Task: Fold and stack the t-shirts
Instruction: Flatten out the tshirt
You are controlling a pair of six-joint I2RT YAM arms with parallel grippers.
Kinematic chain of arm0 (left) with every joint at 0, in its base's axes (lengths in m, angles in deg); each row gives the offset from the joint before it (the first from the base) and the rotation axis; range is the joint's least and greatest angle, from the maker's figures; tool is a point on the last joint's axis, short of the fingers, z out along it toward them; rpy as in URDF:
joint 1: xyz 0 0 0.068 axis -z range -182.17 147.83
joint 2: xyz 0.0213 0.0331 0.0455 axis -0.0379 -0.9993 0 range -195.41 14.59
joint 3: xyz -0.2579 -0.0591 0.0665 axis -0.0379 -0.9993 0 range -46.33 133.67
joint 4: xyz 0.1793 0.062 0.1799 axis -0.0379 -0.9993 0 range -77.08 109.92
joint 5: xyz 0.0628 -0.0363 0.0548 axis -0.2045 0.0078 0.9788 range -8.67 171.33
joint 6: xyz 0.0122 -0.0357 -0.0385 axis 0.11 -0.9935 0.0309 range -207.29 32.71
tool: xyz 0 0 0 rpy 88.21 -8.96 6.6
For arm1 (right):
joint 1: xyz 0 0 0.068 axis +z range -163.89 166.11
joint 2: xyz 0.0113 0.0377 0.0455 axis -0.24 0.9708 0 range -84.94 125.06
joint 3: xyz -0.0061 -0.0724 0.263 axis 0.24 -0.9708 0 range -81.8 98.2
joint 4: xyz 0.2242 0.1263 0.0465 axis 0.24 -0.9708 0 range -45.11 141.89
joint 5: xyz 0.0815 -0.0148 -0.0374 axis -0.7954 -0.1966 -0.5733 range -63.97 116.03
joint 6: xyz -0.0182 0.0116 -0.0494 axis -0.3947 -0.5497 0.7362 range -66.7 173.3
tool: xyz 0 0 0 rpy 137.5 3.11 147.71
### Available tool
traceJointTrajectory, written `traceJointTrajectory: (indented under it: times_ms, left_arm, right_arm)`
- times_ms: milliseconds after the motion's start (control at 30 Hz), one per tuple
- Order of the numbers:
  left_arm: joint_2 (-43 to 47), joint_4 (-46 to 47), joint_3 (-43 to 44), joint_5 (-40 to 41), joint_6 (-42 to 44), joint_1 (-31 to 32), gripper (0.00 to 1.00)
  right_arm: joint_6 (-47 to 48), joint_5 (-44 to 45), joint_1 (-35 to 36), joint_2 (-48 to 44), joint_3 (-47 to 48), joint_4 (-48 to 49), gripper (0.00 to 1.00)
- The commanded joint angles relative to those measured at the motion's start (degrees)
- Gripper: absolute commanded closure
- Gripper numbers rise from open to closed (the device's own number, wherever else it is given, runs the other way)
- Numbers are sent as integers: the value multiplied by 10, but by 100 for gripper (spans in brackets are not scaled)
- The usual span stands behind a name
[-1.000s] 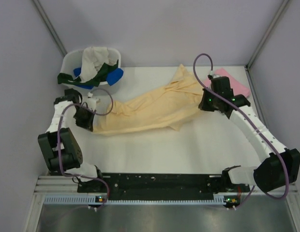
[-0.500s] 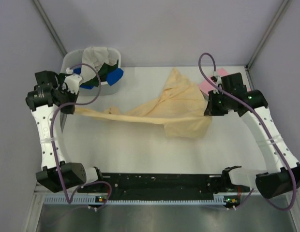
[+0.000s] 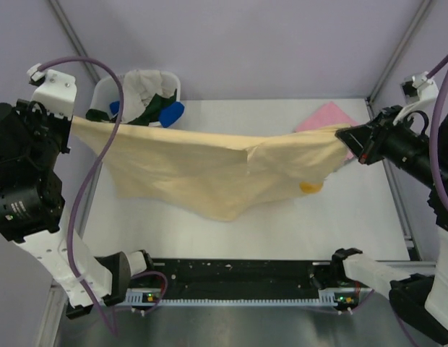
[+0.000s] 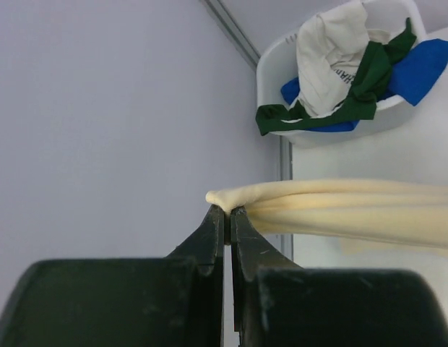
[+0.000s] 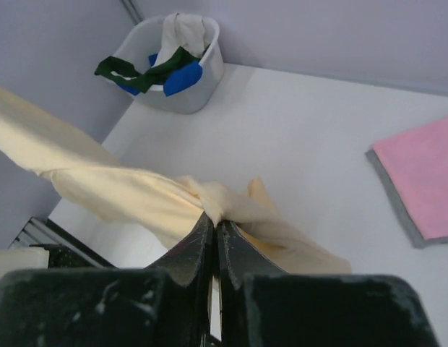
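Observation:
A pale peach-yellow t-shirt (image 3: 209,170) hangs stretched in the air between both arms, high above the table. My left gripper (image 3: 71,119) is shut on its left end; its tips (image 4: 227,211) pinch a bunched edge of the peach-yellow t-shirt (image 4: 339,206). My right gripper (image 3: 348,136) is shut on the right end, the cloth (image 5: 144,191) gathered at its tips (image 5: 214,220). A folded pink t-shirt (image 3: 326,117) lies flat at the table's back right, also the pink t-shirt (image 5: 426,173) in the right wrist view. Cream-white, dark green and blue shirts (image 3: 148,97) fill the tub.
The white plastic tub (image 3: 107,88) stands at the back left corner, seen too as the tub (image 4: 332,130) and the tub (image 5: 199,87) from the wrists. Purple-grey walls close in on three sides. A black rail (image 3: 231,273) runs along the near edge.
Both arms have risen and swung outward, lifting the peach-yellow t-shirt off the table and pulling it taut between them. Both grippers stayed shut on it.

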Motion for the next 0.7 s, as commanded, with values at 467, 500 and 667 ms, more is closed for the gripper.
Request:
traceJointTrajectory:
  times_ms: [467, 500, 667]
  left_arm:
    - [-121, 207, -78, -38, -95, -4, 100]
    - [-121, 209, -70, -39, -96, -4, 100]
    - [-90, 230, -83, -42, -85, -4, 100]
  right_arm:
    - [-163, -177, -163, 363, 269, 236, 100]
    - [-160, -171, -163, 355, 267, 241, 100]
    - [-134, -175, -202, 280, 229, 240, 100]
